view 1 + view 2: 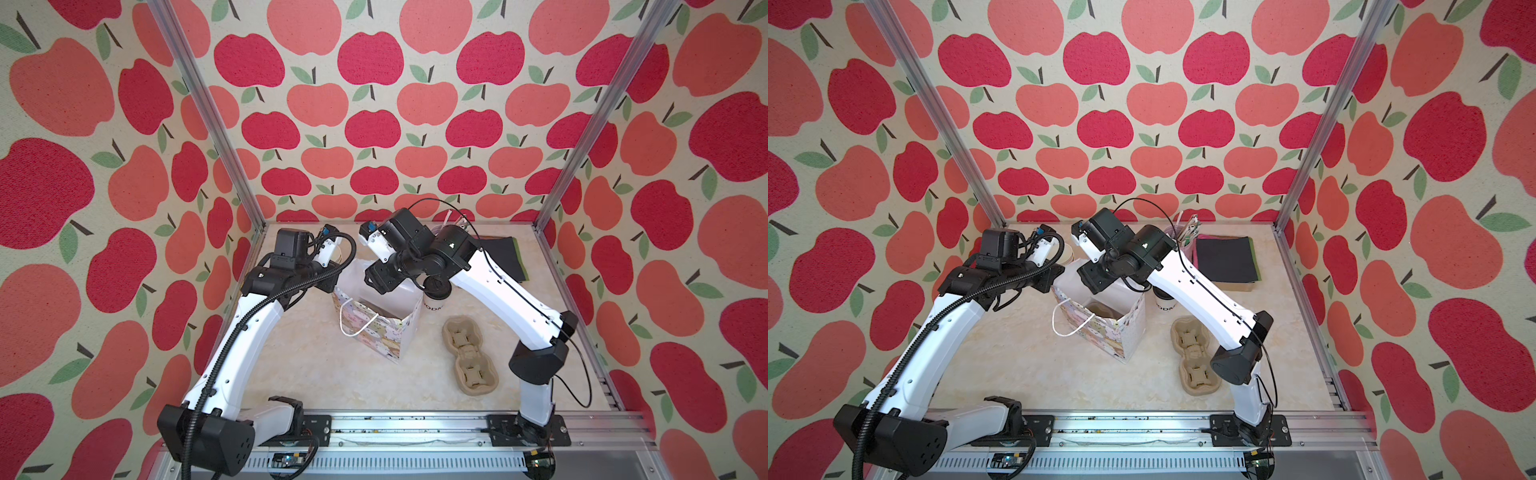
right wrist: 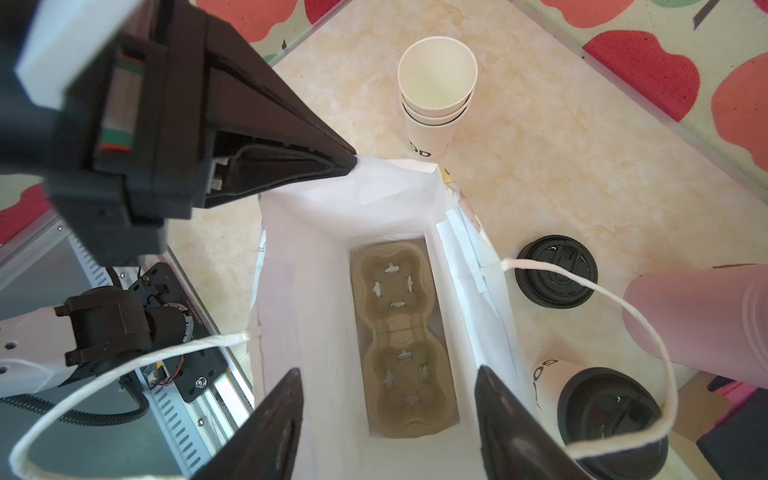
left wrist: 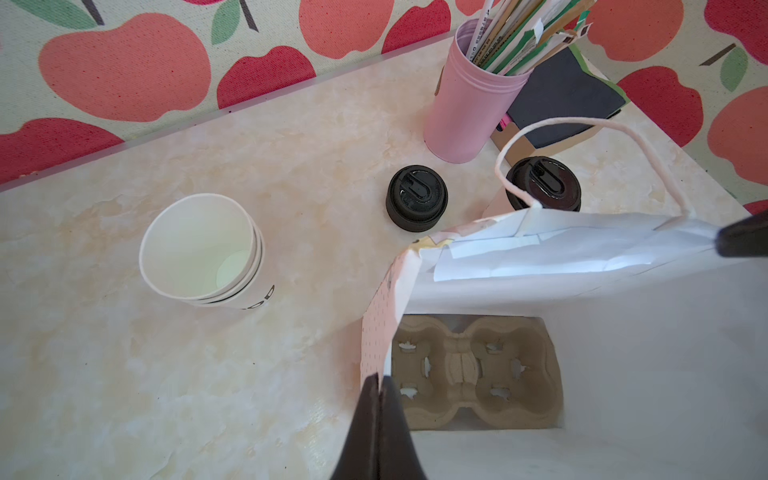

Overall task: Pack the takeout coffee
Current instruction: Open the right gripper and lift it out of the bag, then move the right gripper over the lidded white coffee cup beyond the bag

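Note:
The takeout coffee (image 1: 436,296) (image 1: 1162,300) is a white lettered cup wearing a black lid, upright on the table just right of the patterned paper bag (image 1: 374,332) (image 1: 1100,332). The wrist views also show this cup (image 3: 542,183) (image 2: 598,411) outside the bag. My left gripper (image 3: 379,376) (image 2: 351,164) is shut on the bag's rim, holding its mouth apart. My right gripper (image 2: 388,370) (image 1: 382,282) hovers open over the bag's mouth with nothing between its fingers. A brown pulp cup carrier (image 3: 469,370) (image 2: 399,340) lies flat on the bag's floor.
A loose black lid (image 3: 417,197) (image 2: 557,272) and a stack of white cups (image 3: 199,249) (image 2: 436,83) stand behind the bag. A pink cup with sticks (image 3: 469,104) and dark napkins (image 1: 505,257) are at back right. Another carrier (image 1: 469,357) lies front right.

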{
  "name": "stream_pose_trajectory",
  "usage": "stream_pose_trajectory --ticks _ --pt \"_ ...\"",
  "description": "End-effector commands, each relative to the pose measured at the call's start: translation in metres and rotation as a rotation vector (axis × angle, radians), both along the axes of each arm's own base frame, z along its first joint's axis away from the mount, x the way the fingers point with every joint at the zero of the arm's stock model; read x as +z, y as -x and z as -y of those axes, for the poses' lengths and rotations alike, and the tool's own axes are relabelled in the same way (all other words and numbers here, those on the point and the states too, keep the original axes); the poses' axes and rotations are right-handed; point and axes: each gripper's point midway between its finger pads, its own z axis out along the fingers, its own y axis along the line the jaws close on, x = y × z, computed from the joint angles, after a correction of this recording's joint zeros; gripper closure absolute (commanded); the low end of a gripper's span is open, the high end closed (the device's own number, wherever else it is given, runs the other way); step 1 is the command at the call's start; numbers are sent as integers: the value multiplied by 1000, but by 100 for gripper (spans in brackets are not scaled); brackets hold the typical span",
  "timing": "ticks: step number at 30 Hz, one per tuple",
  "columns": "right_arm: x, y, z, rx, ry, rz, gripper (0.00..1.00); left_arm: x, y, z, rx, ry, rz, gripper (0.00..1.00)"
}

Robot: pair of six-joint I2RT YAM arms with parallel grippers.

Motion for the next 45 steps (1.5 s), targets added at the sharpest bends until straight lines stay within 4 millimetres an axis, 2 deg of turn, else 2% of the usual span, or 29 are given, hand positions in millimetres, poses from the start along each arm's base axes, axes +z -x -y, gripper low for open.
stream_pose_trajectory --ticks 1,4,9,14,17,21,30,38,45 --pt "47 -10 21 -49 -82 134 27 -1 7 -6 17 -26 -3 100" --pt "58 -18 40 -88 -96 170 24 -1 8 -9 32 -34 -3 100" --pt "52 -39 79 -180 -60 167 15 2 8 -15 58 -51 1 100" --pt "28 -62 126 -293 13 101 8 2 9 -23 88 -64 4 100" --pt "5 -76 155 -364 65 54 5 0 9 -28 104 -72 3 100" --pt "-29 -86 179 -416 136 -23 2 -1 9 -31 117 -72 3 100" --pt "-88 -91 189 -429 252 -147 1 -2 9 -28 110 -50 4 100" --pt "-123 -97 182 -428 306 -218 1 -3 8 -27 107 -44 4 100" --pt "-149 -105 175 -420 331 -248 6 -4 8 -27 106 -43 4 100"
